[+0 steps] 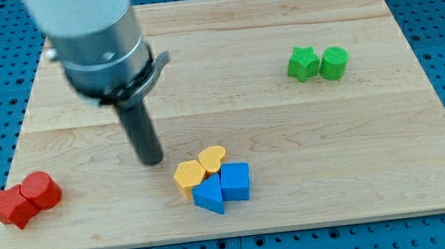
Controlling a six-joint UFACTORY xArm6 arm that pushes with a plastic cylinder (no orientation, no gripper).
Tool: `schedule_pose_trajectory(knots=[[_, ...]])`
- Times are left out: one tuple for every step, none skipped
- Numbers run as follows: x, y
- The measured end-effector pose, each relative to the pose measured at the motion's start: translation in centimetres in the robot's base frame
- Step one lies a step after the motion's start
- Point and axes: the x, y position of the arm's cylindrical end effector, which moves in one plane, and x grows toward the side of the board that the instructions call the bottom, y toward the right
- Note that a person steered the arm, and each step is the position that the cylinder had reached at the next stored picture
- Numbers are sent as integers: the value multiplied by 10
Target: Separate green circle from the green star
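Note:
The green circle (334, 62) sits at the view's upper right on the wooden board (217, 75), touching the green star (303, 64) on its left side. My tip (152, 159) is far from both, at the view's lower left of centre, just left of the yellow blocks and apart from them.
A yellow hexagon (189, 176) and a yellow heart (212, 158) touch a blue triangle-like block (208, 196) and a blue cube at bottom centre. A red star (13, 205) and a red cylinder (40, 190) sit together at the bottom left corner.

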Motion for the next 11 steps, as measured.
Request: schedule_pose_trajectory(knots=[[-46,28],[-44,95],[-96,93],[-128,167],[-134,209],[-135,250],[-136,295],[-129,311],[-88,301],[-46,237],[-28,229]])
